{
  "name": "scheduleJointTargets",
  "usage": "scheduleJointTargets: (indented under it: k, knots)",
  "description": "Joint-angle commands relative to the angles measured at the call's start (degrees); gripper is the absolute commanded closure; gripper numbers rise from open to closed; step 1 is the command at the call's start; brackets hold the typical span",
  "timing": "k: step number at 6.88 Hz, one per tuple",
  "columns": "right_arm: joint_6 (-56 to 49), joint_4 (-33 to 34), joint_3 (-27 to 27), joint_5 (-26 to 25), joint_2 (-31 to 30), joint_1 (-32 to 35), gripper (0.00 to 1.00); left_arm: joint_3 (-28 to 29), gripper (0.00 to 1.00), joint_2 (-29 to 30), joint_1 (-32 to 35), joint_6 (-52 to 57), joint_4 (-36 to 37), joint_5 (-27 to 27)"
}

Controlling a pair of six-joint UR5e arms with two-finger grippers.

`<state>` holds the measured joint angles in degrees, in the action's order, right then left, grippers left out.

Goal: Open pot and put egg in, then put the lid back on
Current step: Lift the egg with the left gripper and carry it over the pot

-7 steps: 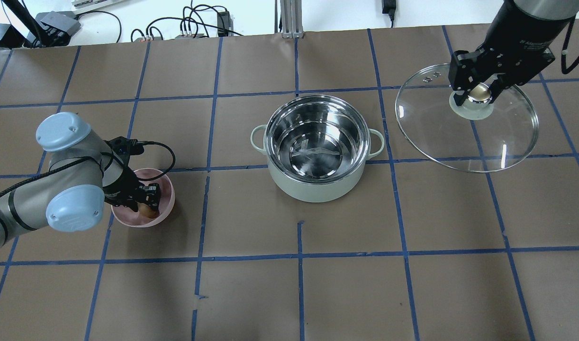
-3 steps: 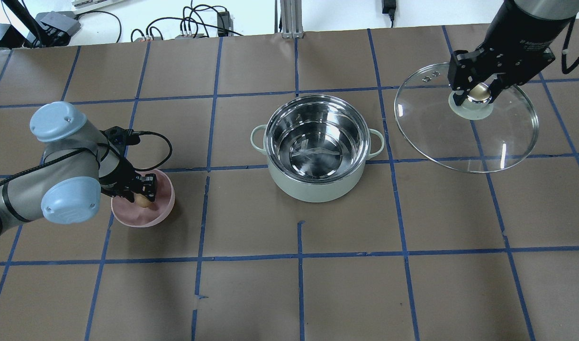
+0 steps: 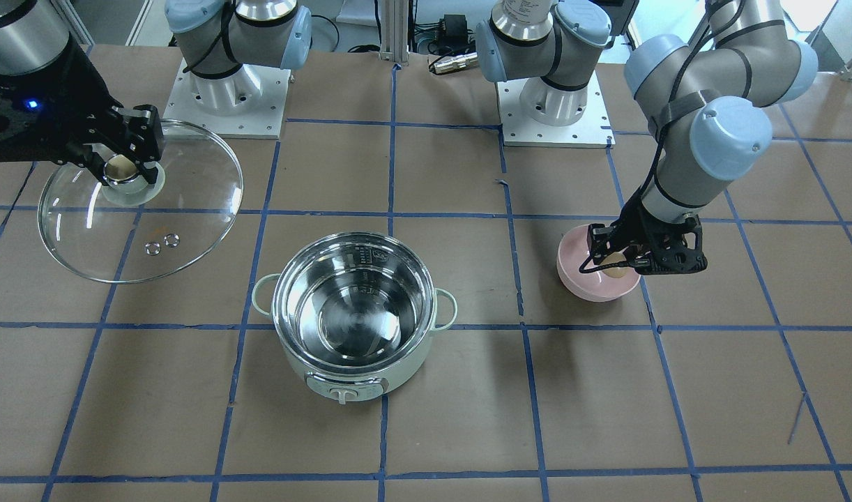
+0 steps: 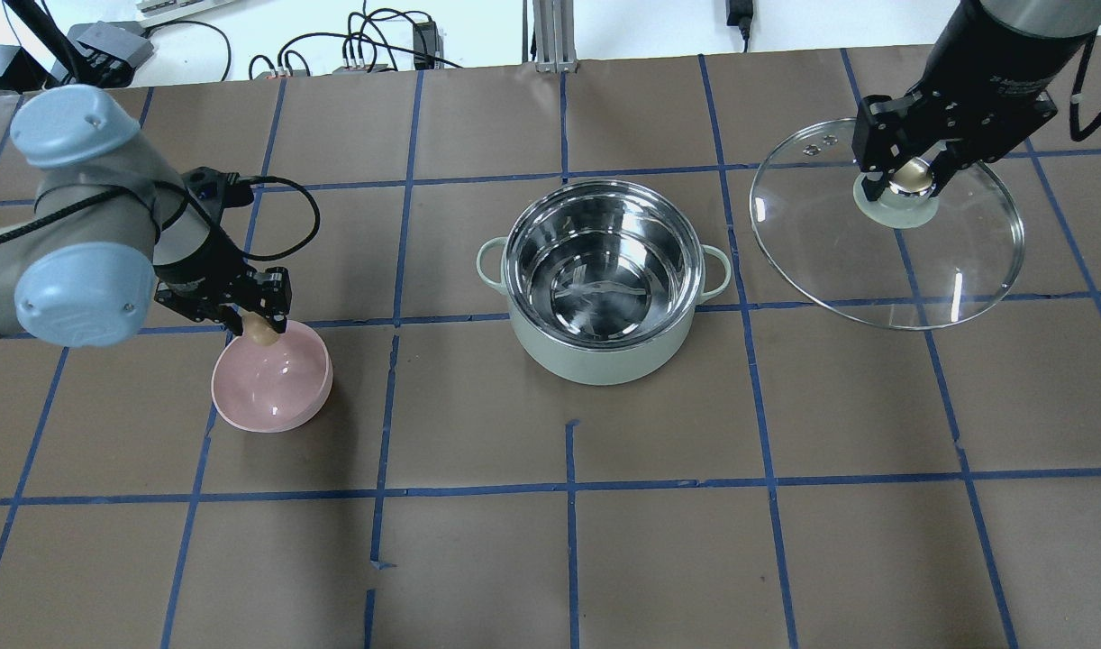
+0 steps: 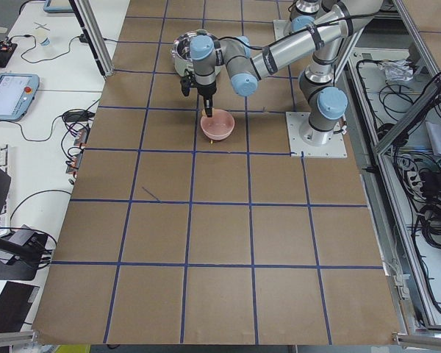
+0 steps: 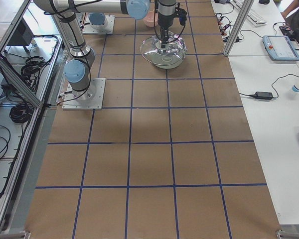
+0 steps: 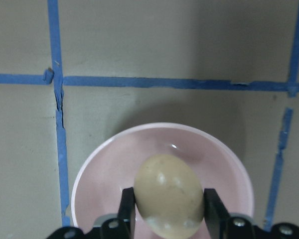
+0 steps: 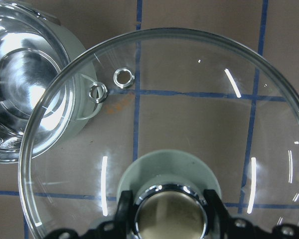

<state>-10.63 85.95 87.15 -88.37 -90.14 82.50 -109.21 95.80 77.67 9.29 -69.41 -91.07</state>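
- The pot (image 4: 595, 362) is standing open on the table (image 4: 695, 541), so the opening step is looking finished. It is sitting between the two grippers, well apart from both, and its steel inside is showing nothing in it.
- The right gripper (image 4: 911, 178) is clamping its jaws on the knob (image 8: 170, 211) of the lid (image 4: 875, 270). The glass disc is hanging under those jaws, off to the side of the pot, and seems to be riding clear of the table.
- The left gripper (image 4: 259, 324) is pinching the egg (image 7: 169, 195) between its two fingers, one on each flank of the shell, with the egg's rounded end sticking out beyond the fingertips.
- The pink bowl (image 4: 280, 392) is lying just below the left jaws, and the egg is hanging over it without touching it.
- The task is sitting roughly at its midpoint: lid off, egg in the grip but not yet carried across.
- What is remaining, as I am judging it: moving the egg over the pot, lowering it in gently, releasing it, then bringing the lid back from the right jaws' side and seating it on the rim.
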Motion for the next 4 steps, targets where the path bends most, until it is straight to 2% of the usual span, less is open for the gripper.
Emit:
scheduleJointTargets:
  k: [1,3,4]
  knots:
    - [-0.09,0.10,0.12,0.57,-0.03,-0.05,0.68,3.30,1.00,0.26,3.08,-4.42,-1.52,0.88]
    - [-0.09,0.01,0.12,0.48,-0.03,-0.14,0.68,10.81,1.00,5.41,14.72,-16.43,2.08,1.68]
    - [-0.18,0.01,0.21,0.48,-0.03,-0.14,0.68,18.17,1.00,10.67,22.45,-22.32,2.18,1.68]
